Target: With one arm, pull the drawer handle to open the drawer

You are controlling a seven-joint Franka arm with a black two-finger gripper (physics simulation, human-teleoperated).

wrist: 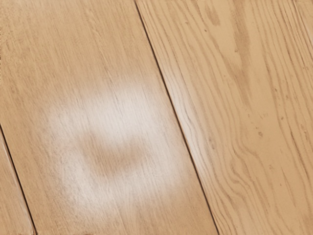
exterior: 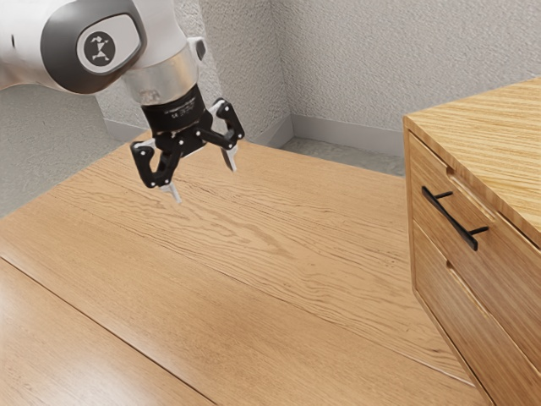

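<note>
One pincer (exterior: 203, 179), black, two-fingered, upper left of the exterior frame. Its fingers are spread wide with nothing between them, tips pointing down and hanging above the tabletop (exterior: 279, 254) without touching it. It is carried on a white and grey arm (exterior: 93, 42) that enters from the upper left corner.

One tabletop of pale planks with strong grain. The wrist view looks down on it; a soft whitish patch (wrist: 112, 147), probably glare, lies under the hand beside a plank seam.

One cabinet (exterior: 499, 118) in matching wood, at the right edge of the exterior frame, well apart from the pincer. Its upper drawer (exterior: 507, 279) appears shut, the front level with the front below.

One handle (exterior: 455, 217), a slim black bar on two short posts, standing off the upper drawer front at the frame's right.

Handling, as judged:
- The bar looks rigid, thin and smooth, so probably slippery.
- It is best taken mid-bar between the posts, with the fingers closing across it.
- The drawer is likely fairly heavy and runs on a fixed line, so the pull should go straight out from the front. A slanted pull could bind it or slip off the bar.

Hidden or unclear:
- The cabinet is cut off by the right and lower edges.
- The drawer's inside and runners sit behind the shut front.
- The gap behind the bar is hard to gauge.
</note>
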